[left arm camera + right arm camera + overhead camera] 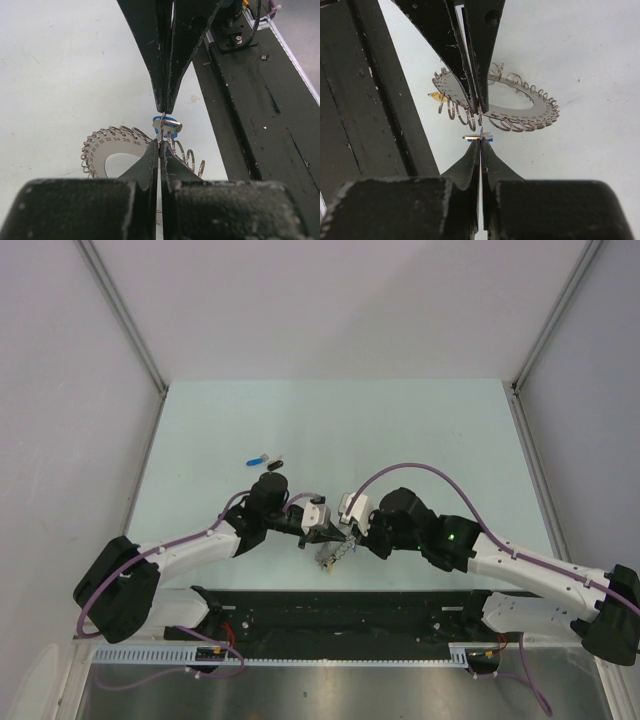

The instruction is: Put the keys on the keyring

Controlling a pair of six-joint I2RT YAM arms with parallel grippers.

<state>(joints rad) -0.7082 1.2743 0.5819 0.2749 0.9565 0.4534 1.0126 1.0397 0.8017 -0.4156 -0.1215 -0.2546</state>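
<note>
The keyring (333,554) is a flat silver ring fringed with wire loops, held tilted just above the table's near edge. My left gripper (322,533) is shut on its rim (107,152), fingertips closed at a loop (161,143). My right gripper (350,531) faces it tip to tip and is shut on a wire loop of the ring, with a blue-headed key (480,136) at that loop. The key also shows in the left wrist view (168,123). A yellow key head (436,96) shows behind the ring. A blue key (258,459) and a black key (276,459) lie farther back on the table.
The black base rail (340,605) runs along the near edge, close below the ring; it also shows in the left wrist view (250,110) and in the right wrist view (365,100). The pale table (400,430) is walled by white panels on three sides.
</note>
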